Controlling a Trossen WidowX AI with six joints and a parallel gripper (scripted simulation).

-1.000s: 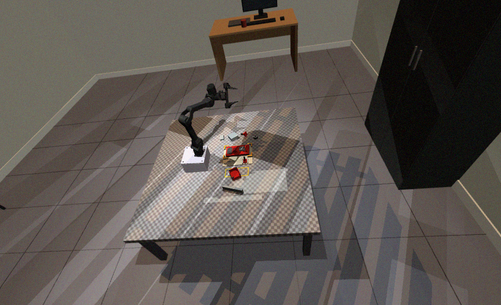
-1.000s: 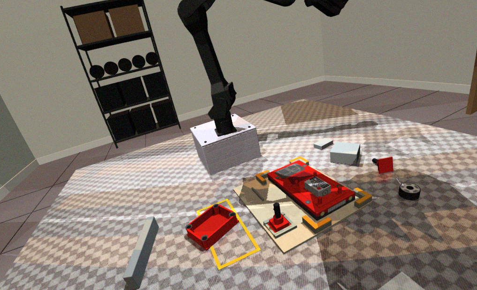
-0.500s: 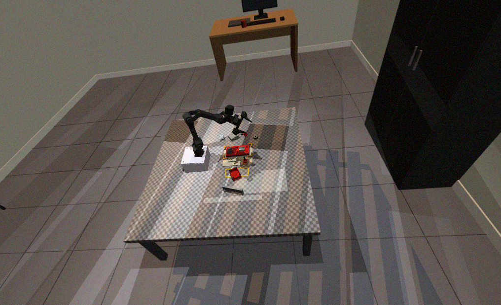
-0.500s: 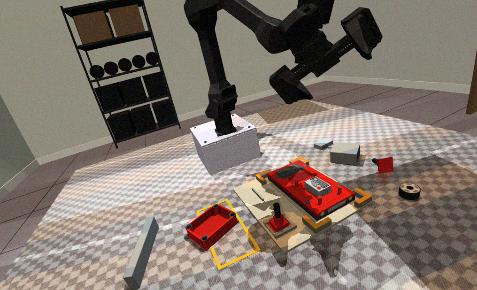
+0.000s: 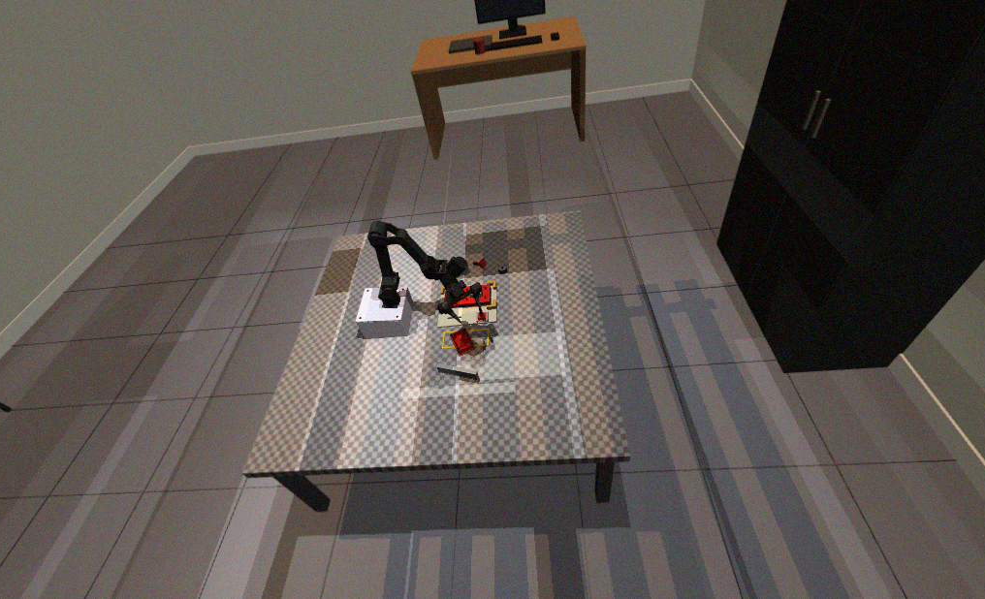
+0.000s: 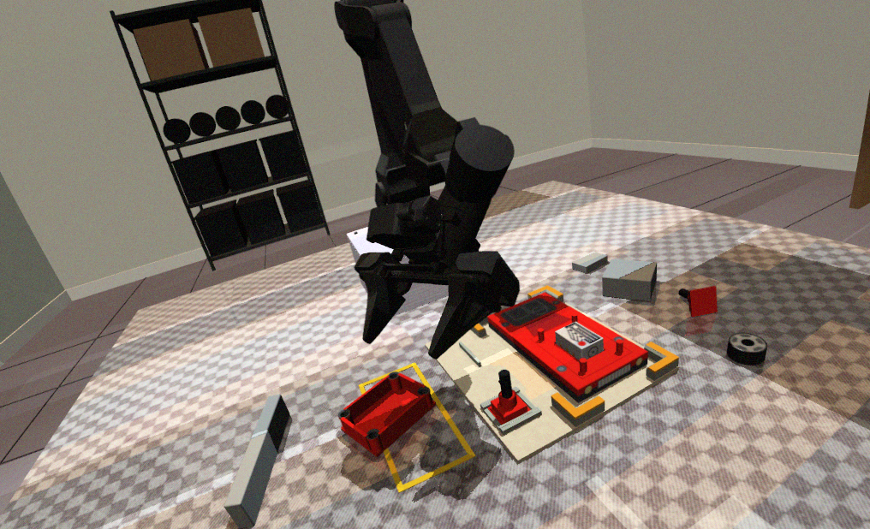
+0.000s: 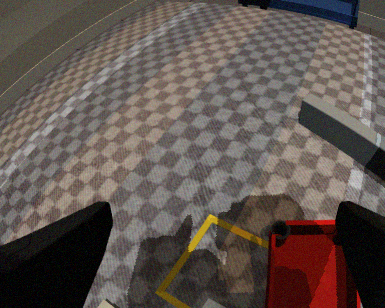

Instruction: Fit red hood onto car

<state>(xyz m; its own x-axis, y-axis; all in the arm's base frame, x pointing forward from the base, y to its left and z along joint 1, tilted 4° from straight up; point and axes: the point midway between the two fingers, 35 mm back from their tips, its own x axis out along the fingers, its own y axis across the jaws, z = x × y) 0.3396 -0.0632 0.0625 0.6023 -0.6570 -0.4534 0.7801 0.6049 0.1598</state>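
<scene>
Gripper [image 5: 472, 318] [image 6: 400, 348] [image 7: 227, 215] is hanging above the counter [image 5: 377, 416] [image 6: 129, 367] [image 7: 187, 125] with its fingers spread wide, pointing downward and holding nothing. Below the fingers and apart from them, the red hood [image 5: 461, 341] [image 6: 389, 413] [image 7: 302, 270] is lying on the counter upside down, its hollow side facing up and its corner bosses showing. In the exterior view its long axis is running from lower left to upper right, askew to the yellow outline [image 5: 444, 339] [image 6: 450, 419] [image 7: 199, 234], which it is only partly overlapping.

Beside the outline, the beige jig board [image 5: 448, 320] [image 6: 524, 440] is carrying the red chassis [image 5: 472, 299] [image 6: 530, 347] between orange corner stops. In the exterior view the chassis is stretching from upper left to its grille end at lower right, so the hood's long axis is cutting across that line. The engine block [image 6: 580, 340] is sitting on the deck, with four pegs standing around it. On the board's near part, a black pin [image 6: 499, 381] is standing upright from a red base.

Farther out, a long grey bar [image 5: 458, 372] [image 6: 257, 453] [image 7: 347, 125] is lying beyond the hood. Past the chassis, a wheel [image 5: 502, 269] [image 6: 746, 349] is resting flat near a red plate [image 5: 480, 262] [image 6: 703, 300] and a grey block [image 6: 629, 281].
</scene>
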